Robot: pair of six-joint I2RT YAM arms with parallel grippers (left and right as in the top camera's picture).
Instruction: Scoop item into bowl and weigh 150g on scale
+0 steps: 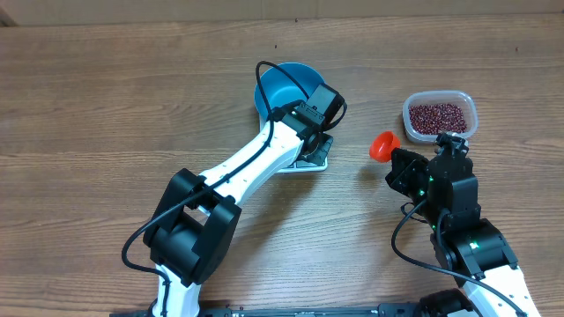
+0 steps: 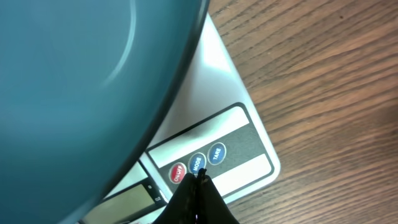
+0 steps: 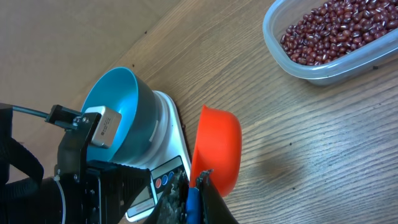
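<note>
At centre frame, the bowl (image 1: 278, 88) sits on the scale (image 2: 221, 68) as the left gripper (image 2: 198, 180), fingers (image 2: 186, 200) pinched shut, points at its buttons (image 2: 198, 163), likely to zero it, while the right gripper (image 3: 200, 185) clamps a scoop (image 3: 219, 146) below the upper-right tub (image 1: 471, 106) of beans (image 1: 438, 115).

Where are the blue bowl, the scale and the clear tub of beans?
blue bowl (image 1: 280, 88), overhead view, bare inner wall.
scale (image 2: 214, 87), left wrist view, white weighing platform.
clear tub (image 3: 323, 71), right wrist view, near side wall.

Brown wood-grain tabletop (image 1: 106, 97), dark streaked grain — soft even light
</note>
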